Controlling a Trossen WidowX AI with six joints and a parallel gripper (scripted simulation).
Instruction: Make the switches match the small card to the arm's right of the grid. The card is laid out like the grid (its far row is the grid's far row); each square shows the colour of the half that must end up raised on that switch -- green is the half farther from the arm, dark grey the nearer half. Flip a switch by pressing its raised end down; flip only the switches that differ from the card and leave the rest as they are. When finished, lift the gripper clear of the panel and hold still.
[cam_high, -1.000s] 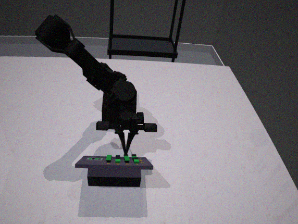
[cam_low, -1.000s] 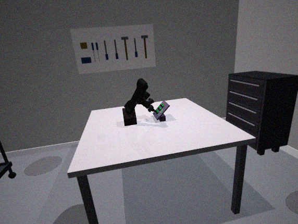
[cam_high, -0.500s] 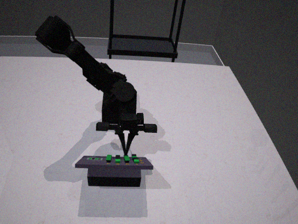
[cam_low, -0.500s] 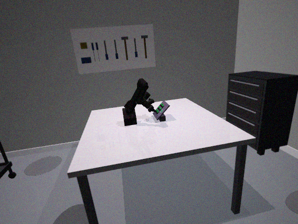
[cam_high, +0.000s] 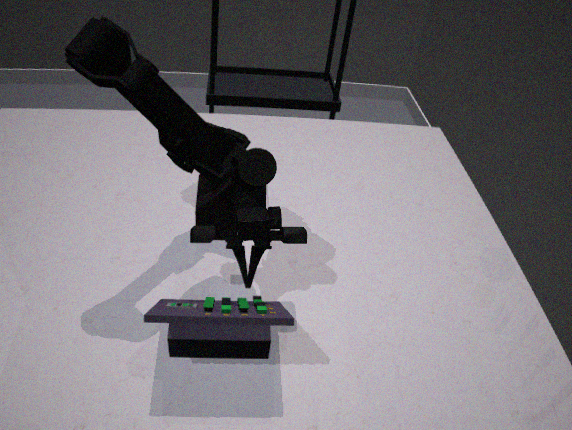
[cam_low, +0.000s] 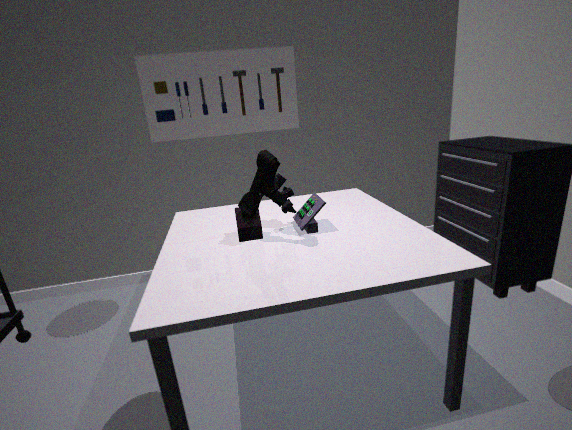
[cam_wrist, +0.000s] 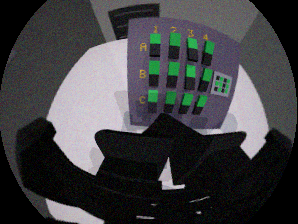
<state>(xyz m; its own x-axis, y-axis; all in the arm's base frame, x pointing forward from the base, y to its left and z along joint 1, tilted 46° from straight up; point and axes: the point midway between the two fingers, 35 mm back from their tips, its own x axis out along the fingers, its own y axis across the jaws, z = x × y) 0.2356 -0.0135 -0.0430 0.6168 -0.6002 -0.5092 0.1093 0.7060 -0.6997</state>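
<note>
Fingers (cam_high: 244, 265) of the gripper (cam_high: 247, 286) are being held pressed together on nothing, forming one point above the panel (cam_high: 165, 316). It is being carried near the desk's (cam_high: 450, 250) middle, with the switches (cam_wrist: 174, 70) lying just beyond and below.

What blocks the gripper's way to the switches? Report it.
Nothing visible does. The shut gripper hangs just short of the panel's near edge, with only open space between its tip and the switches. The card lies off to the side.
</note>
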